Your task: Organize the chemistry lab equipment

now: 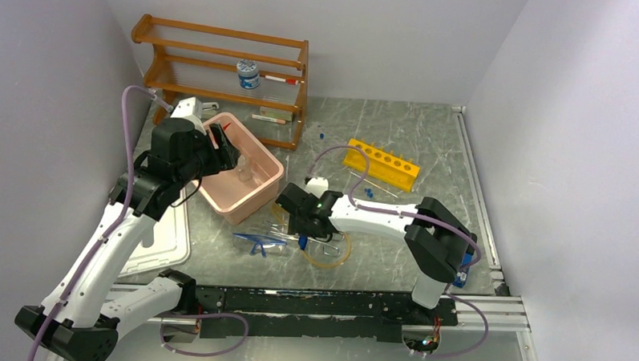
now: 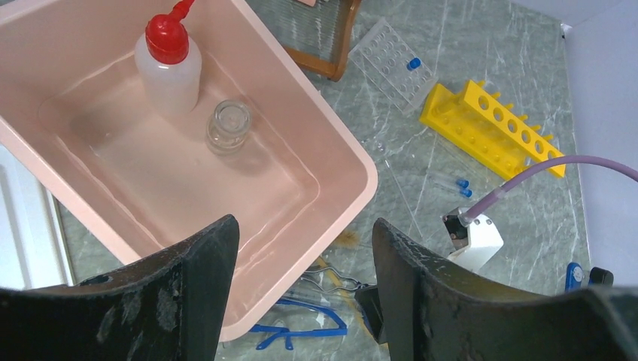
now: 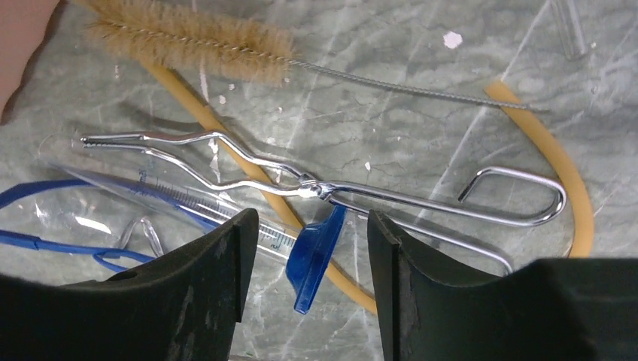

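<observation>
Right gripper [image 3: 310, 222], open over the graduated cylinder [image 3: 313, 252]: we should pinch squarely, clear of the metal tongs [image 3: 323, 188]; left gripper [image 2: 303, 226] also open.

Both your grippers stand with jaws apart.
Your left arm [image 1: 114, 229] reaches toward 1 o'clock, left gripper [image 1: 225, 157] [image 2: 305, 226] raised, facing 3 o'clock; your right arm [image 1: 379, 216] bends at the elbow, right gripper [image 1: 295, 213] [image 3: 310, 218] low, facing 9 o'clock.

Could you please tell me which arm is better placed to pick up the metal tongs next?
Probably the right. The right gripper hangs with its fingers open directly above the metal tongs on the table, while the left gripper is over the pink bin, away from them.
</observation>
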Tool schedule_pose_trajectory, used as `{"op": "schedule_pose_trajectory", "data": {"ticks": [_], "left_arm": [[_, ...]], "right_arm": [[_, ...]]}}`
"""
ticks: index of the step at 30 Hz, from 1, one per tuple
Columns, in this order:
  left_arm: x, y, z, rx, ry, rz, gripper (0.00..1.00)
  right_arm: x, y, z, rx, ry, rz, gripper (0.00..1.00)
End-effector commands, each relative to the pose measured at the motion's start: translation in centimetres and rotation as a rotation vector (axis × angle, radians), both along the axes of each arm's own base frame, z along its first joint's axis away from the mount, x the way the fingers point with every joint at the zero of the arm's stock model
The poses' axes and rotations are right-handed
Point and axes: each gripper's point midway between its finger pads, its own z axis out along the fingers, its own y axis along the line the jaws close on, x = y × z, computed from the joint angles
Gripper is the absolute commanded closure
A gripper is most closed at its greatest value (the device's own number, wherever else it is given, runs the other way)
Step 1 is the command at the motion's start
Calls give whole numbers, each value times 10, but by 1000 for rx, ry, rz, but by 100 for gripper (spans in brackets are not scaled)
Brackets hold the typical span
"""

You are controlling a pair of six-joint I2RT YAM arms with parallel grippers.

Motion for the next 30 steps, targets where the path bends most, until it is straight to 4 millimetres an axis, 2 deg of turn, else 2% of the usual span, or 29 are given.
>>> {"op": "schedule_pose_trajectory", "data": {"ticks": [1,4,11,15,19,24,27,30], "left_arm": [[5,-5,4,-3,-30,-17,31],[6,-4,1,7,-27,-18,31],[5,-7,-6,11,-10,-35,31],[3,-7,-8,13,-1,-40,32],[1,-7,-5,14,-1,-49,32],[0,-13,-5,-6,0,-76,30],[0,-23,-7,-31,5,-119,27],[-5,-45,-10,-69,6,-254,23]], "right_arm": [[1,-5,-3,17,16,-153,43],[-2,-6,-7,28,29,-186,47],[-1,-10,-15,58,30,-262,69],[3,-20,-11,48,-1,-301,78],[8,-30,-1,65,-25,-323,85],[18,-52,20,100,-68,-369,87],[27,-68,33,135,-90,-397,88],[38,-77,51,182,-134,-367,88]]}}
